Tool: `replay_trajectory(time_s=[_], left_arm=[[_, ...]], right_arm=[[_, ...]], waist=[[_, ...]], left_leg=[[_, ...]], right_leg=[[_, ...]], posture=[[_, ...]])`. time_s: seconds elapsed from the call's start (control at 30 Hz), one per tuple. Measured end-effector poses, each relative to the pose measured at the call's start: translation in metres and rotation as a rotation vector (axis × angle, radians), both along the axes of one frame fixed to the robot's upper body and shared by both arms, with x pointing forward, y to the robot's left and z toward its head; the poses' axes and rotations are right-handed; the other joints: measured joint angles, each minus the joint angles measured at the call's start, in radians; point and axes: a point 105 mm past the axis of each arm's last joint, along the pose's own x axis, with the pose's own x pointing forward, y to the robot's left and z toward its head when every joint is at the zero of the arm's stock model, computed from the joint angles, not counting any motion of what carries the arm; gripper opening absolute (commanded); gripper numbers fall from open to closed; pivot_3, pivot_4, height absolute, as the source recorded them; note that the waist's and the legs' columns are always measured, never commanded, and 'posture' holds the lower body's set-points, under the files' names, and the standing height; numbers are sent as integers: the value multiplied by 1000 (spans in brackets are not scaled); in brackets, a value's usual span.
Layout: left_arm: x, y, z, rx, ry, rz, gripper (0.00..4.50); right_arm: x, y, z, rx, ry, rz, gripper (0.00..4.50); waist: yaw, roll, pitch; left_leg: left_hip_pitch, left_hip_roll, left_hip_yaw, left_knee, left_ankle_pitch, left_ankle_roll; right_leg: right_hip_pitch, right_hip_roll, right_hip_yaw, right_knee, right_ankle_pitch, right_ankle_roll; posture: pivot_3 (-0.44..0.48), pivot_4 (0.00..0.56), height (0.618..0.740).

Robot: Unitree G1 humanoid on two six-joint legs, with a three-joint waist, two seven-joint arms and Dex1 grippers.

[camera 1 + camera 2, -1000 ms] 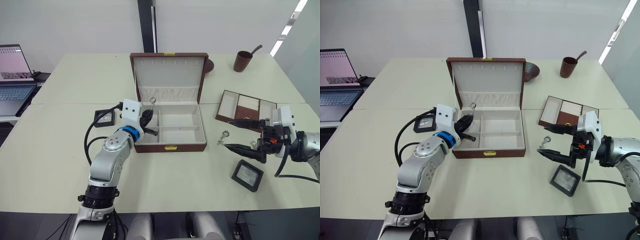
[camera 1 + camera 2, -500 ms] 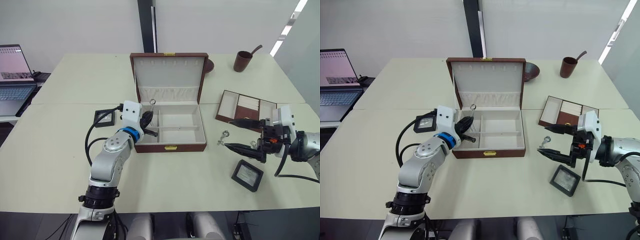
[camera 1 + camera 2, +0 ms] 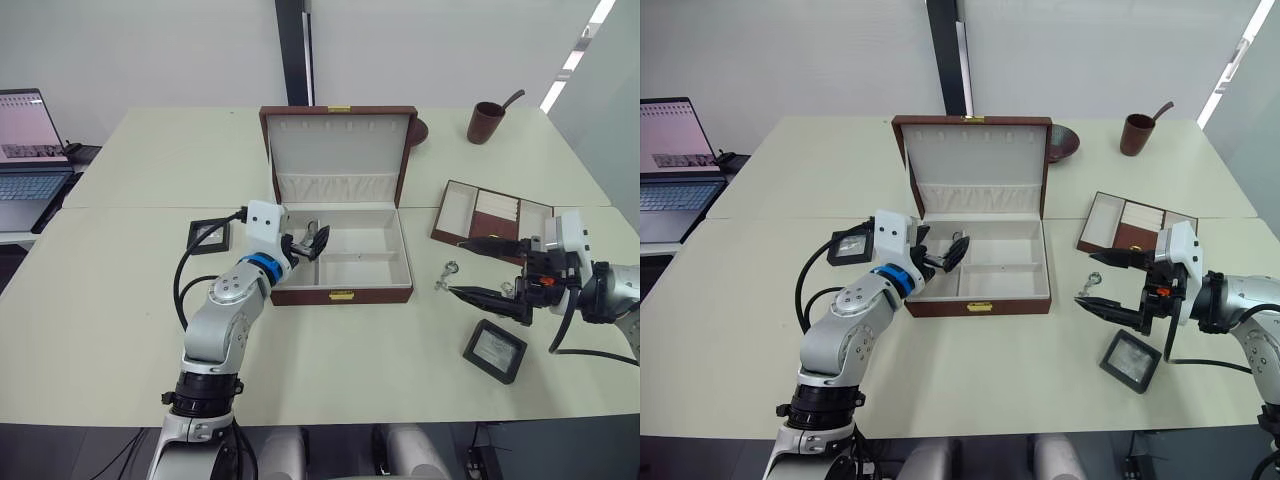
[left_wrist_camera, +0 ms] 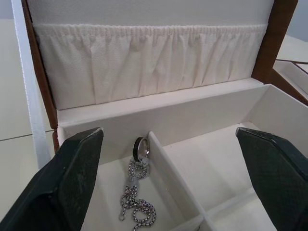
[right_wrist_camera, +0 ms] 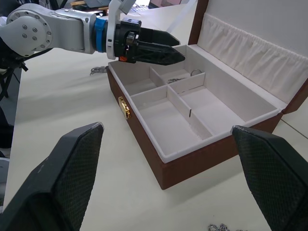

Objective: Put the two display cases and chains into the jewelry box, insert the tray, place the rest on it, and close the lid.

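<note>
The jewelry box (image 3: 345, 294) stands open mid-table, its lid (image 3: 340, 148) upright. My left gripper (image 3: 311, 240) hovers open over the box's rear left compartment, where one chain (image 4: 136, 208) lies with its ring against the divider. Right of the box, my right gripper (image 3: 453, 267) is open and holds nothing. A second chain (image 3: 447, 273) lies on the table between its fingertips. One display case (image 3: 495, 350) sits on the table near the right gripper, the other (image 3: 209, 235) to the left of the box. The tray (image 3: 489, 214) rests at the right rear.
A brown cup with a spoon (image 3: 487, 122) and a dark bowl (image 3: 419, 131) stand at the back, behind the box. A laptop (image 3: 30, 150) sits on a side table at far left. A black cable (image 3: 190, 270) loops beside my left arm.
My left gripper has opened and let go of the chain, which now lies in the box's rear left compartment. The right arm has not moved.
</note>
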Motion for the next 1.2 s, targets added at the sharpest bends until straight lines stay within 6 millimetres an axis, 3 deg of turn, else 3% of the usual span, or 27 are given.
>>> replay_trajectory(time_s=[0.27, 0.4, 0.6, 0.83, 1.07, 1.2], left_arm=[[-11, -13, 12, -31, -33, -125, 4477], [-28, -2, 27, -69, -53, -252, 4477], [-56, 69, 31, 30, 58, -316, 4477], [-66, 151, 28, 119, 126, -140, 4477], [-84, 212, 12, 167, 169, 64, 4477], [-94, 240, -1, 188, 195, 162, 4477]], right_arm=[[0, 0, 0, 0, 0, -2, 4500], [1, -6, 1, 8, 1, -25, 4500], [3, -33, -4, 33, 54, -127, 4500], [1, -83, -25, 58, 119, -334, 4500], [1, -132, -47, 43, 107, -540, 4500], [1, -151, -64, 29, 113, -612, 4500]], waist=[[-1, 0, 0], [-3, 0, 0], [-5, 0, 0], [-1, 0, 0], [-5, 0, 0], [-6, 1, 0]], left_leg=[[0, 0, 0, 0, 0, 0], [0, 1, 0, -1, 0, 0], [1, 2, 0, -1, 0, 0], [0, 2, 1, -2, 0, 0], [1, 3, 2, -2, 0, 0], [1, 3, 2, -2, 0, 0]], right_leg=[[0, 0, 0, 0, 0, 0], [0, 1, 0, 0, 0, 0], [0, 2, 0, 0, -1, 0], [-1, 0, 0, -1, -1, -1], [-1, 1, 0, -1, -1, -1], [-1, 1, 1, -1, -1, -1]], posture=[[0, 150, 740], [0, 150, 740], [0, 150, 740], [0, 150, 740], [0, 150, 740], [0, 150, 740]])
